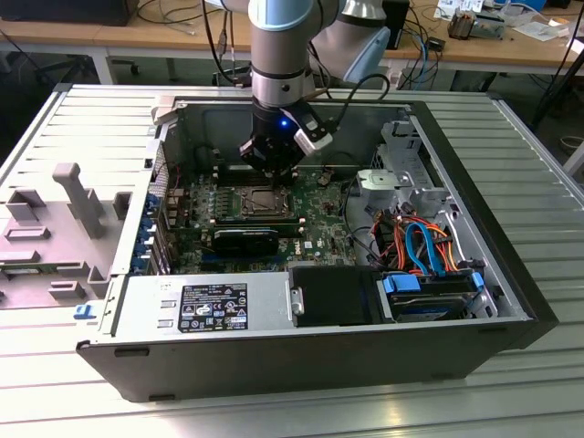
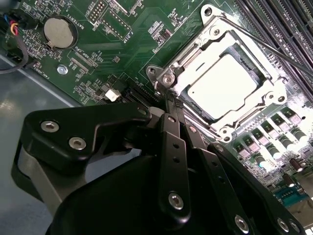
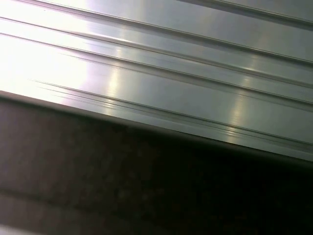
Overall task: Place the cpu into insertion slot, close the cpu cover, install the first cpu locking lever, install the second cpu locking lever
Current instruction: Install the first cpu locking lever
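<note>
The cpu (image 2: pixel 220 85), a dull silver square, lies in the insertion slot (image 2: pixel 267 73) on the green board. The cpu cover (image 2: pixel 195 61), a silver frame, lies flat around it, and the chip shows through its window. A thin locking lever (image 2: pixel 264 45) runs as a wire rod along one side of the socket. My gripper (image 2: pixel 172 103) has its black fingers (image 2: pixel 171 142) pressed together, tips at the socket's corner beside the cover's screwed tab (image 2: pixel 167 78). In the exterior view the gripper (image 1: pixel 271 173) hangs just above the socket (image 1: pixel 260 203) inside the open computer case.
A coin cell battery (image 2: pixel 59 30) and long black memory slots (image 2: pixel 288 24) flank the socket. The case (image 1: pixel 511 265) holds a black card (image 1: pixel 246 242), a silver power supply (image 1: pixel 210 306), coloured cables (image 1: pixel 420 242) and a drive (image 1: pixel 429 297). A grey fixture (image 1: pixel 73 196) stands on the ribbed table (image 3: pixel 171 88).
</note>
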### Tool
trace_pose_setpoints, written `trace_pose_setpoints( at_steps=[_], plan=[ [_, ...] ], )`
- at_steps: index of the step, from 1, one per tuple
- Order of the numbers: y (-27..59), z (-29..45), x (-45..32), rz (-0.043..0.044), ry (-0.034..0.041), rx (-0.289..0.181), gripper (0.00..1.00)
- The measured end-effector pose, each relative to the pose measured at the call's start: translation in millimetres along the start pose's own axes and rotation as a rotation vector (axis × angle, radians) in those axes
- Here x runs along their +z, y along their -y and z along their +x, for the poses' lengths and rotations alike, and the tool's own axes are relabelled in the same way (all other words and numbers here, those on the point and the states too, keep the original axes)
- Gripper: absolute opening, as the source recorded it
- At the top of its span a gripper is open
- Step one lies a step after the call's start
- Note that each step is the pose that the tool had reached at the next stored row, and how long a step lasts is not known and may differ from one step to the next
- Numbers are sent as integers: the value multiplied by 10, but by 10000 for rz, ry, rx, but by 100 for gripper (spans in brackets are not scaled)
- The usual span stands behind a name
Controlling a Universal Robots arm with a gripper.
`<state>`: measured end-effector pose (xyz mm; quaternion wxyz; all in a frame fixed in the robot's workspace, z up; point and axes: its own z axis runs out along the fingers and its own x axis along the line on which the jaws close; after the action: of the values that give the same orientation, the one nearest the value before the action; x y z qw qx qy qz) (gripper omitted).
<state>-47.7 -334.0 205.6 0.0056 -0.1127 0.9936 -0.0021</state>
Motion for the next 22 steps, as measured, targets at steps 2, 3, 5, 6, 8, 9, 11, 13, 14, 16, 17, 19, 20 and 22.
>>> trace_pose_setpoints(
  at_steps=[2, 3, 5, 6, 8, 9, 11, 13, 14, 16, 17, 19, 20, 22],
  plan=[
    [1, -3, 3, 1, -2, -2, 11],
    [2, -5, 6, 2, -1, -1, 11],
    [3, -11, 8, 6, -3, -1, 11],
    [3, -14, 9, 6, -3, -1, 11],
    [5, -18, 11, 4, 0, 0, 11],
    [10, -19, 12, 1, 2, -1, 11],
    [21, -17, 11, 3, 3, -1, 11],
    [32, -16, 13, -4, 4, -1, 11],
    [37, -17, 13, 0, 3, -1, 11],
    [39, -21, 16, 5, -4, 0, 11],
    [40, -24, 18, 6, -8, 0, 11],
    [41, -29, 25, 7, -13, 1, 11],
    [40, -30, 30, 0, -12, 0, 11],
    [39, -32, 34, -47, 2, -1, 11]
  ],
)
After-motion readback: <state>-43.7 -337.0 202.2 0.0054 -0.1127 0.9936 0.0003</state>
